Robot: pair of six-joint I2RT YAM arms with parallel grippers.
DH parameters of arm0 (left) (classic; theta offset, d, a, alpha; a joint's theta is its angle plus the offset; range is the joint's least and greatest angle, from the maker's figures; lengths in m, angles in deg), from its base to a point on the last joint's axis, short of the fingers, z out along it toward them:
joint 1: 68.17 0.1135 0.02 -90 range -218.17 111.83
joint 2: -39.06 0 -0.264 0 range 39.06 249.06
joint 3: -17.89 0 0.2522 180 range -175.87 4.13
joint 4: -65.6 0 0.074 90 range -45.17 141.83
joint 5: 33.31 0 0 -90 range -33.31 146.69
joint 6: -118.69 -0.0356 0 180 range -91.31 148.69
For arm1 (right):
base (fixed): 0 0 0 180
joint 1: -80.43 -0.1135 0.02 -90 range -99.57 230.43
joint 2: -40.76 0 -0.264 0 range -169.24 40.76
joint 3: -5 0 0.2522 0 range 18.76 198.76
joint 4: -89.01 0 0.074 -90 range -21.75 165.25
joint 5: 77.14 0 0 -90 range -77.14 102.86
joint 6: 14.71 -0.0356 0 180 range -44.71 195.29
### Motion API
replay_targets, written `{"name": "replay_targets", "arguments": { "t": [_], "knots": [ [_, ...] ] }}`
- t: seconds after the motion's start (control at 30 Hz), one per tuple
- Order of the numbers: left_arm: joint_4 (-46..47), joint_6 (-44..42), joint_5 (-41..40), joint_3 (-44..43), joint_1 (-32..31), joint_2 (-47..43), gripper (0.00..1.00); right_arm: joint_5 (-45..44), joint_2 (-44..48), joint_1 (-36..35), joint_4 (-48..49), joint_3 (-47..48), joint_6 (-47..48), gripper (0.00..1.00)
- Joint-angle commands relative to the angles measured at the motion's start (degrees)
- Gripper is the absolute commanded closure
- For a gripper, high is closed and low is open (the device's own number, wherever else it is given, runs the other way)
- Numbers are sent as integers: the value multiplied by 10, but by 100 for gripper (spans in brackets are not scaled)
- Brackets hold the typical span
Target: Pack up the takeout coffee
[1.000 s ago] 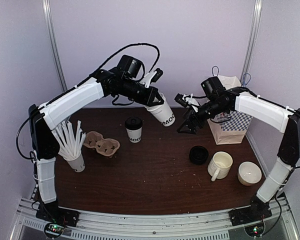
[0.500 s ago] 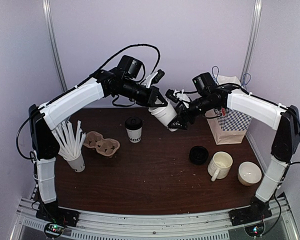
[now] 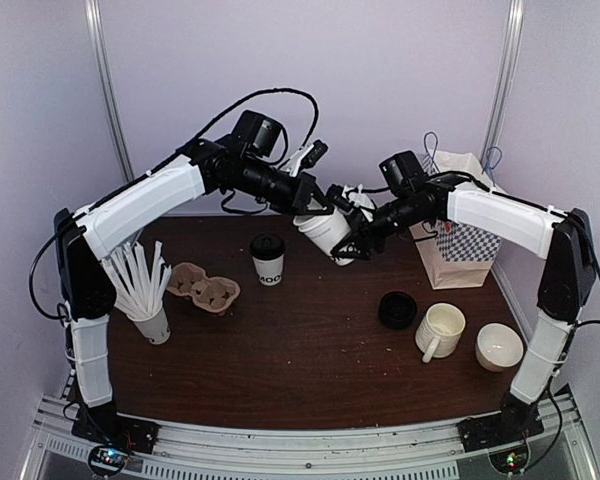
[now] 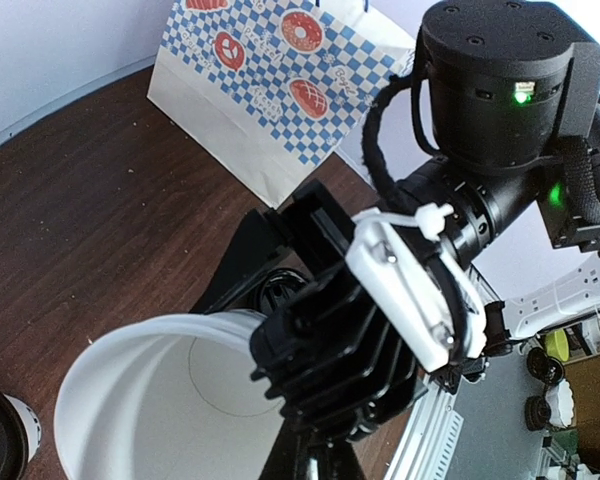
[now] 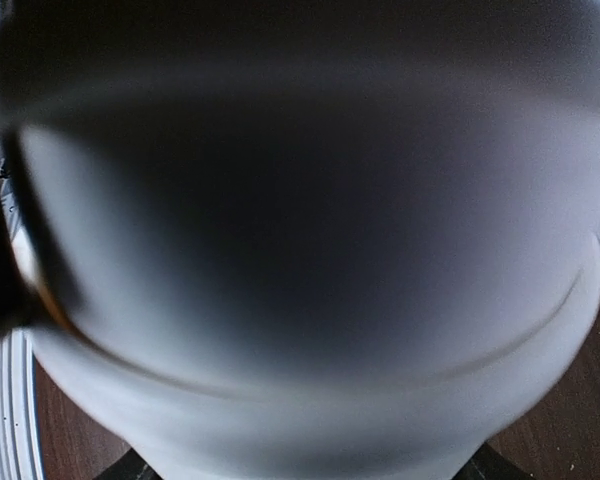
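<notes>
Since a second ago the right gripper [image 3: 358, 238] has travelled left, up against the lidless cup [image 3: 330, 232]. The cup hangs tilted above the far middle of the table [image 3: 310, 370], pinched at its rim by the left gripper [image 3: 318, 208], probably for a handover. Whether the right fingers already press, I cannot tell. A lidded cup [image 3: 268, 260] stands left of it, and the loose black lid [image 3: 397, 309] lies nearer, to the right.

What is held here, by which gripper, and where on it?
The left gripper holds the lidless cup aloft near its rim; the right gripper is at its base, grip unclear.
</notes>
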Motion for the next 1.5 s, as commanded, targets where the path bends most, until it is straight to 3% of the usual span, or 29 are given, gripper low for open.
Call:
{"name": "replay_targets", "arguments": {
  "t": [0.0, 0.37, 0.5, 0.67, 0.83, 0.97, 1.3, 1.47],
  "knots": [
    [30, 5, -1, -6, 25, -65, 100, 19, 2, 9, -16, -27, 18, 42],
    [4, -23, -58, -56, 49, -94, 100, 57, -4, 20, -42, -47, 54, 42],
    [-30, -52, -13, -86, 52, -81, 100, 101, -4, 25, -84, -38, 88, 41],
    [-77, -96, -51, -103, 53, -81, 100, 128, -12, 29, -163, -10, 140, 40],
    [-48, -101, -66, -83, 54, -107, 100, 95, -20, 32, -123, -18, 65, 40],
    [-40, -106, -60, -73, 54, -112, 100, 86, -16, 33, -114, -24, 59, 40],
    [-36, -79, -17, -45, 54, -111, 100, 131, -1, 36, -131, -17, 83, 18],
    [-27, -71, -11, -30, 54, -115, 100, 130, -6, 36, -143, 3, 83, 19]
  ]
}}
